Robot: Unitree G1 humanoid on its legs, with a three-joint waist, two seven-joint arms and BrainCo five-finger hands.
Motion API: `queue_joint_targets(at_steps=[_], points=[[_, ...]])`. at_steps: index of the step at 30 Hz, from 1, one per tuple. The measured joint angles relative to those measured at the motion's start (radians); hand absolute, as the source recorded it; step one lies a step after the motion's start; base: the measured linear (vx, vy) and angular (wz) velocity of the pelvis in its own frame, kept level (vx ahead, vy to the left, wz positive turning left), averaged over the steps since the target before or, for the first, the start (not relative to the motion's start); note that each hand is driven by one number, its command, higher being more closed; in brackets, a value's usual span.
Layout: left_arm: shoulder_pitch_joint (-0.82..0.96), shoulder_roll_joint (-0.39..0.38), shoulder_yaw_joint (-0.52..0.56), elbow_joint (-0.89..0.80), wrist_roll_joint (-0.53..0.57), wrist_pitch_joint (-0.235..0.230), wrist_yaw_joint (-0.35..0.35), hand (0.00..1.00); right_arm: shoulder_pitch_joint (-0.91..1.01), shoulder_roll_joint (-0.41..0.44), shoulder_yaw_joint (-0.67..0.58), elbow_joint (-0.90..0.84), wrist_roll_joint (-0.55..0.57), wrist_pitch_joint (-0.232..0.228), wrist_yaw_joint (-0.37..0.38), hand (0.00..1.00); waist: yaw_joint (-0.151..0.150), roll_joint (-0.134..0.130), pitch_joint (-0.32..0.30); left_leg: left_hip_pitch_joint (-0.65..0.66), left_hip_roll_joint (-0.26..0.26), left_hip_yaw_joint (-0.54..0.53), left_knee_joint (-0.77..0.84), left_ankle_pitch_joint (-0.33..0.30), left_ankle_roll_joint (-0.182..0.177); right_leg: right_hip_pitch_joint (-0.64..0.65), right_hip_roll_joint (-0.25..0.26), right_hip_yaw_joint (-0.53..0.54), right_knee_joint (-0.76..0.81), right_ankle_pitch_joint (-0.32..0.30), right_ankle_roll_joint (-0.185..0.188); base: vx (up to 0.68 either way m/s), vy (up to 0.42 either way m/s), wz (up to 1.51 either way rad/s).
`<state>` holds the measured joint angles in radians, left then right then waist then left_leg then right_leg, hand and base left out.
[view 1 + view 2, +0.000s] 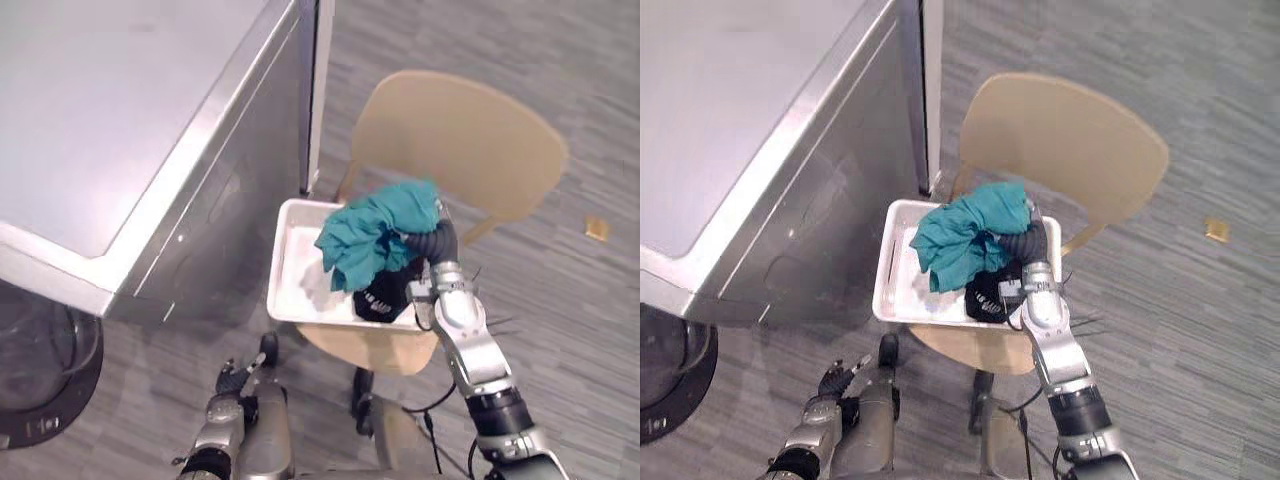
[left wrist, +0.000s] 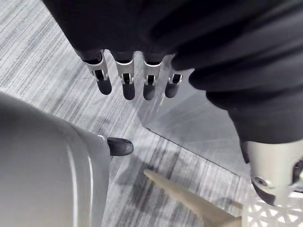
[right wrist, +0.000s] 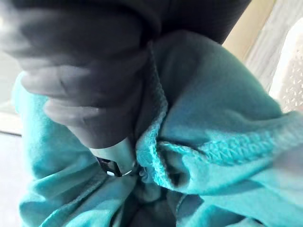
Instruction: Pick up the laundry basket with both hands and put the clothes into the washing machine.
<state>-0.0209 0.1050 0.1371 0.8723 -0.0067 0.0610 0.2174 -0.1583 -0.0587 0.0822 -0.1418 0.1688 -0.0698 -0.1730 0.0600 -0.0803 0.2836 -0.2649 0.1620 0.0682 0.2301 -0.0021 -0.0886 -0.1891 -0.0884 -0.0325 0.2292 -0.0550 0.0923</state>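
Observation:
A white laundry basket [image 1: 285, 275] rests on the seat of a tan chair [image 1: 480, 140], close to the silver-grey washing machine [image 1: 120, 130]. My right hand [image 1: 432, 243] is over the basket's right side, buried in a bunched teal cloth [image 1: 370, 235] that stands up above the rim. In the right wrist view the teal cloth [image 3: 213, 142] is gathered tight against a finger [image 3: 116, 158]. A black garment [image 1: 385, 298] lies in the basket under it. My left hand [image 1: 238, 382] hangs low beside the chair, its fingers [image 2: 125, 78] straight and holding nothing.
The washing machine's flat top and side wall fill the left. Its dark round door stands open by its near corner. A small tan object [image 1: 597, 228] sits on the grey floor at right. My base's wheeled legs [image 1: 268, 347] stand near my left hand.

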Motion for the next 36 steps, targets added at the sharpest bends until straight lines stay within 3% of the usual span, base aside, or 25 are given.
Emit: queue_joint_targets(at_steps=[2, 3, 4, 6, 8, 9, 10, 11, 12, 14, 16, 17, 18, 21, 22, 23, 25, 26, 29, 33, 36], points=[[0.007, -0.004, 0.018, 0.002, 0.0, 0.001, 0.0, 0.0, 0.031, 0.013, -0.017, -0.016, 0.036, -0.018, 0.002, 1.0, -0.007, 0.013, -0.009, 0.004, 0.016, -0.016, 0.031, -0.019, 0.012, 0.017, 0.002, 0.007, 0.026, -0.011, 0.005, -0.05, 0.003, 0.06], [0.015, -0.006, 0.036, 0.002, 0.0, -0.001, -0.001, 0.0, 0.053, 0.03, -0.026, -0.042, 0.056, -0.029, 0.002, 1.0, -0.019, 0.017, -0.009, 0.01, 0.017, -0.026, 0.039, -0.021, 0.013, -0.014, -0.007, 0.015, 0.236, -0.112, 0.007, -0.06, -0.029, 0.51], [0.038, -0.003, 0.049, -0.003, 0.0, -0.004, -0.001, 0.0, 0.081, 0.047, -0.033, -0.061, 0.061, -0.043, 0.002, 1.0, -0.022, 0.02, -0.016, 0.03, 0.007, -0.043, 0.049, -0.02, 0.013, -0.012, -0.022, 0.027, 0.435, -0.165, 0.03, -0.07, -0.046, 0.52], [0.093, -0.003, 0.078, -0.021, 0.0, -0.004, 0.004, 0.0, 0.099, 0.055, -0.006, -0.072, 0.063, -0.049, 0.003, 1.0, -0.012, 0.022, -0.063, 0.025, -0.001, -0.05, 0.053, -0.016, 0.006, 0.007, -0.034, 0.07, 0.548, -0.189, 0.053, -0.1, -0.155, 0.3], [0.135, -0.02, 0.092, -0.03, 0.0, -0.004, 0.007, 0.0, 0.1, 0.053, 0.016, -0.102, 0.063, -0.074, 0.001, 1.0, 0.015, 0.025, -0.115, -0.027, 0.0, -0.07, 0.075, 0.005, -0.023, 0.053, -0.014, 0.111, 0.455, -0.277, 0.035, -0.19, -0.325, 0.21], [0.152, -0.054, 0.093, -0.05, -0.003, -0.005, 0.007, 0.0, 0.101, 0.05, 0.013, -0.129, 0.063, -0.082, 0.001, 1.0, 0.038, 0.049, -0.132, -0.071, 0.015, -0.086, 0.07, 0.034, -0.033, 0.063, 0.004, 0.074, 0.369, -0.335, 0.009, -0.28, -0.332, 0.16], [0.162, -0.074, 0.09, -0.07, -0.006, -0.007, 0.009, 0.0, 0.1, 0.049, 0.012, -0.147, 0.065, -0.083, 0.001, 1.0, 0.043, 0.079, -0.138, -0.108, 0.028, -0.105, 0.032, 0.08, -0.019, 0.062, 0.021, 0.029, 0.31, -0.384, -0.026, -0.27, -0.269, 0.3], [0.16, -0.087, 0.088, -0.069, -0.014, -0.005, 0.014, 0.0, 0.1, 0.04, 0.011, -0.147, 0.065, -0.084, 0.0, 1.0, 0.035, 0.111, -0.134, -0.117, 0.037, -0.131, -0.002, 0.114, -0.001, 0.05, 0.041, 0.002, 0.308, -0.379, -0.034, -0.33, -0.263, 0.91], [0.161, -0.113, 0.08, -0.073, -0.031, -0.006, 0.026, 0.0, 0.122, 0.009, -0.011, -0.13, 0.065, -0.08, -0.005, 1.0, 0.021, 0.165, -0.133, -0.103, 0.07, -0.133, -0.146, 0.134, 0.047, 0.044, 0.065, -0.081, 0.283, -0.344, -0.074, -0.34, -0.215, 1.31], [0.152, -0.118, 0.05, -0.104, -0.043, -0.006, 0.026, 0.0, 0.123, -0.001, -0.058, -0.087, 0.065, -0.075, -0.012, 1.0, 0.009, 0.15, -0.127, -0.112, 0.068, -0.057, -0.134, 0.099, 0.034, 0.047, 0.037, -0.155, 0.241, -0.309, -0.107, -0.34, -0.173, 1.28], [0.178, -0.118, 0.027, -0.185, -0.042, -0.007, 0.026, 0.0, 0.122, 0.001, -0.082, -0.086, 0.065, -0.074, -0.027, 1.0, 0.007, 0.124, -0.126, -0.108, 0.032, 0.009, 0.049, 0.091, 0.039, 0.054, -0.005, -0.206, 0.201, -0.263, -0.118, -0.23, -0.18, 0.83], [0.202, -0.119, 0.02, -0.251, -0.042, -0.008, 0.026, 0.0, 0.123, 0.003, -0.08, -0.103, 0.064, -0.074, -0.025, 1.0, 0.007, 0.121, -0.126, -0.077, 0.031, 0.046, 0.171, 0.053, 0.035, 0.054, -0.01, -0.233, 0.167, -0.226, -0.129, -0.2, -0.125, 0.67], [0.21, -0.117, 0.022, -0.311, -0.042, -0.008, 0.027, 0.0, 0.122, 0.005, -0.079, -0.123, 0.064, -0.076, -0.02, 1.0, 0.007, 0.127, -0.13, -0.034, 0.035, 0.075, 0.241, -0.035, 0.041, 0.055, -0.011, -0.26, 0.139, -0.204, -0.135, -0.2, -0.083, 0.67], [0.19, -0.115, 0.014, -0.471, -0.043, -0.033, 0.027, 0.0, 0.113, -0.006, -0.083, -0.127, 0.064, -0.078, -0.003, 1.0, 0.001, 0.133, -0.145, 0.112, 0.051, 0.126, 0.263, -0.133, 0.04, 0.057, -0.019, -0.355, 0.091, -0.163, -0.134, -0.21, 0.015, 0.91], [0.185, -0.114, 0.003, -0.503, -0.043, -0.039, 0.027, 0.0, 0.113, -0.009, -0.083, -0.125, 0.064, -0.078, 0.005, 1.0, -0.008, 0.136, -0.155, 0.143, 0.048, 0.134, 0.225, -0.129, 0.036, 0.056, -0.02, -0.379, 0.083, -0.156, -0.129, -0.14, 0.078, 1.34], [0.17, -0.111, -0.032, -0.564, -0.042, -0.053, 0.027, 0.0, 0.11, -0.012, -0.085, -0.121, 0.064, -0.079, 0.02, 1.0, -0.027, 0.151, -0.182, 0.2, 0.042, 0.136, 0.074, -0.119, 0.015, 0.048, -0.021, -0.431, 0.068, -0.14, -0.116, -0.17, 0.149, 1.45], [0.119, -0.108, -0.089, -0.647, -0.042, -0.074, 0.023, 0.0, 0.097, -0.012, -0.087, -0.104, 0.056, -0.077, 0.048, 1.0, -0.03, 0.162, -0.196, 0.25, 0.027, 0.129, -0.121, -0.084, -0.045, 0.043, -0.023, -0.489, 0.044, -0.108, -0.104, -0.15, 0.177, 1.18], [0.099, -0.104, -0.118, -0.706, -0.042, -0.089, 0.017, 0.0, 0.081, -0.013, -0.074, -0.081, 0.052, -0.074, 0.074, 1.0, -0.02, 0.162, -0.197, 0.271, 0.023, 0.123, -0.188, -0.074, -0.056, 0.047, -0.023, -0.505, 0.036, -0.095, -0.095, -0.13, 0.183, 0.64], [0.076, -0.076, -0.168, -0.792, -0.041, -0.118, -0.006, 0.0, 0.064, 0.004, 0.002, -0.004, 0.033, -0.065, 0.133, 1.0, -0.019, 0.137, -0.212, 0.278, -0.01, 0.1, -0.217, -0.048, -0.032, 0.071, -0.044, -0.511, 0.003, -0.06, -0.073, -0.11, 0.145, 0.4], [0.055, -0.049, -0.234, -0.871, 0.014, -0.153, -0.025, 0.0, 0.015, 0.012, 0.144, 0.131, 0.026, -0.042, 0.199, 1.0, -0.014, 0.136, -0.219, 0.278, -0.045, 0.091, -0.233, -0.026, 0.001, 0.098, -0.055, -0.488, -0.07, 0.006, -0.056, -0.14, 0.143, 0.15], [0.025, -0.039, -0.314, -0.871, 0.062, -0.154, -0.047, 0.0, -0.023, 0.016, 0.227, 0.214, 0.027, -0.028, 0.223, 1.0, -0.014, 0.135, -0.219, 0.277, -0.058, 0.081, -0.256, -0.001, 0.022, 0.108, -0.053, -0.489, -0.116, 0.047, -0.055, -0.14, 0.066, 0.05]])
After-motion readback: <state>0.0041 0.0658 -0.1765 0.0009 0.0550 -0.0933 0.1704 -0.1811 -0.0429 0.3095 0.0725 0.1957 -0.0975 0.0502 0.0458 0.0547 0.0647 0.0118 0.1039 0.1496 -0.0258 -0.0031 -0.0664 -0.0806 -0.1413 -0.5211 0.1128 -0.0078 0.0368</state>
